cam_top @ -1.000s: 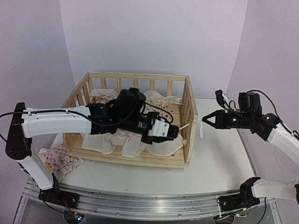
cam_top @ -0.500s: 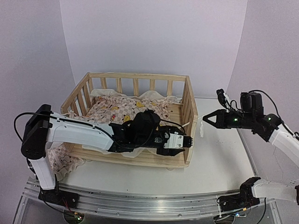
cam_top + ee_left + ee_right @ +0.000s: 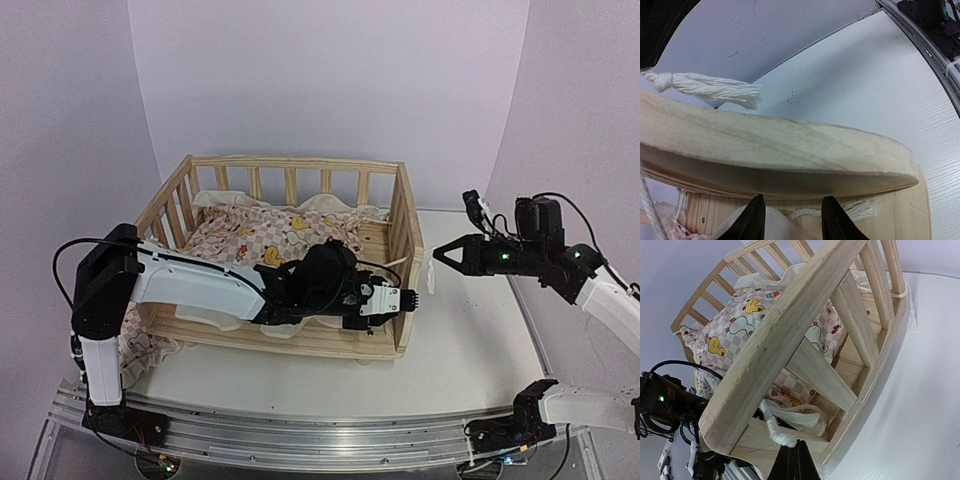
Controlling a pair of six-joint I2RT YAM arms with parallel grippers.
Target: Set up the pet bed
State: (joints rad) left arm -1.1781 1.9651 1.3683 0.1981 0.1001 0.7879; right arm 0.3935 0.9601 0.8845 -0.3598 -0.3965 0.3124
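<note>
Top external view, from the left: a checked flap (image 3: pixel 135 345), seemingly part of the cushion (image 3: pixel 265 235), spills past the frame (image 3: pixel 300 162) at its front left corner onto the tabletop (image 3: pixel 470 340). The rest of the cushion lies inside the frame, duck print up, rumpled and not squared to the rails. The frame sits mid-tabletop with its long axis running left to right. The left arm reaches along the front rail, and the left end effector (image 3: pixel 392 300) sits low at the front right corner, touching or nearly touching the wood. Its wrist camera shows the fingers (image 3: pixel 754 222) partly apart just under the rail, with white cloth and a string (image 3: pixel 807 214) between them; whether they pinch either one I cannot tell. A tassel (image 3: pixel 715 90) hangs over the rail above. Farther right, outside the end rail and apart from it, the right end effector (image 3: pixel 443 256) hovers clenched on a white string. Its own camera looks at the same corner from outside, the held string running to its tip. As I judge it, the next move turns on the corner string between the left fingers. It lies directly ahead of the left end effector and to the left of the right one, and the left is nearer.
</note>
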